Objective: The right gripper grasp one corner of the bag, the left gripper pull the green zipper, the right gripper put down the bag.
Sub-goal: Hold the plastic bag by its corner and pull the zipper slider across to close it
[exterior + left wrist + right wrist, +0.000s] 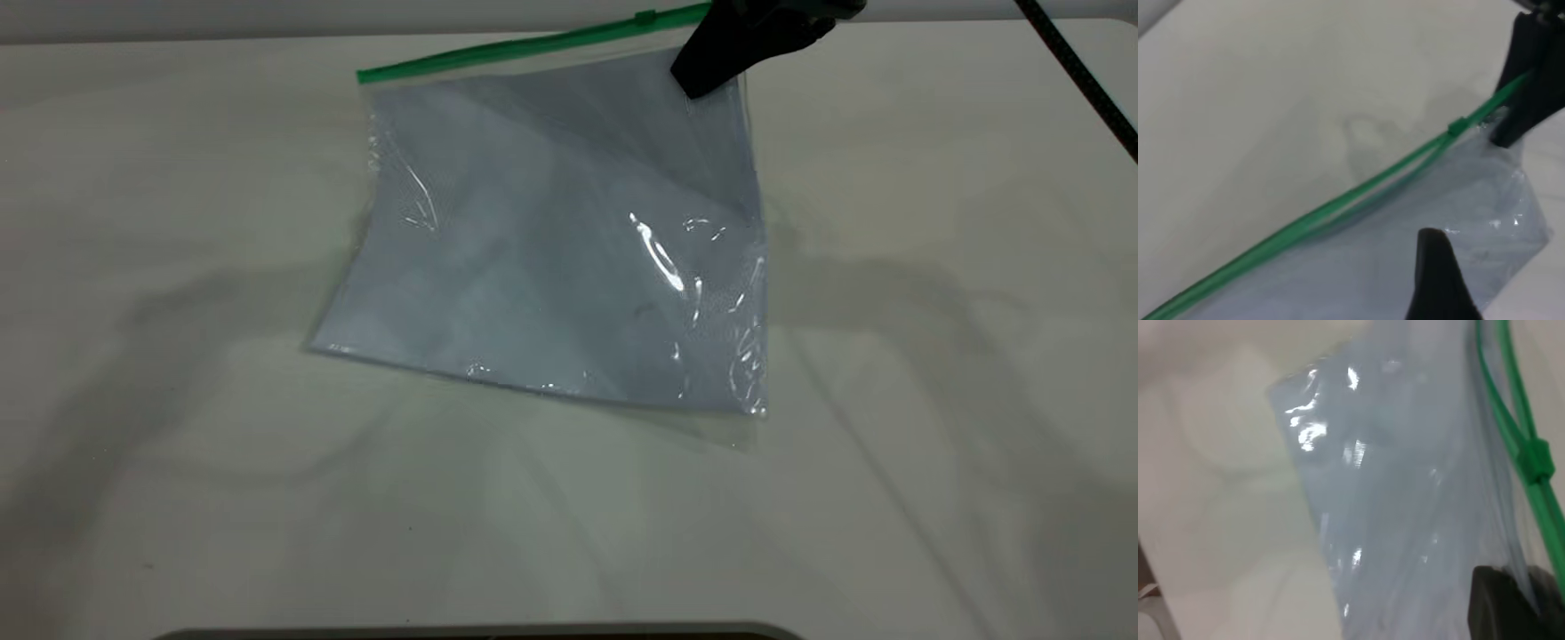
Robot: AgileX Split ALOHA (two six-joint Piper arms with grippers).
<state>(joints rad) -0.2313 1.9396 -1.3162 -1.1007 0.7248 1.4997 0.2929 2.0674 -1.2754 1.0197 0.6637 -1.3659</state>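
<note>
While the right gripper (711, 76) clamps the bag's (551, 249) corner at the exterior view's upper right, lifting it off the table (933, 400), the left gripper (1438, 280), fingers open, should close squarely on the green zipper's (533, 44) slider. Glossy bluish plastic, crinkled seams.

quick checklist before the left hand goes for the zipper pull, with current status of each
1. Right hand clamped on a corner of the bag: ok.
2. Zipper edge raised off the table: ok.
3. Slider tab on the green zipper unobstructed: ok; it sits close to the right hand.
4. Zipper tracks part beside the slider, so partly open: ok.
5. Left hand at the slider: not ok, short of it.
6. Left hand open: ok.
</note>
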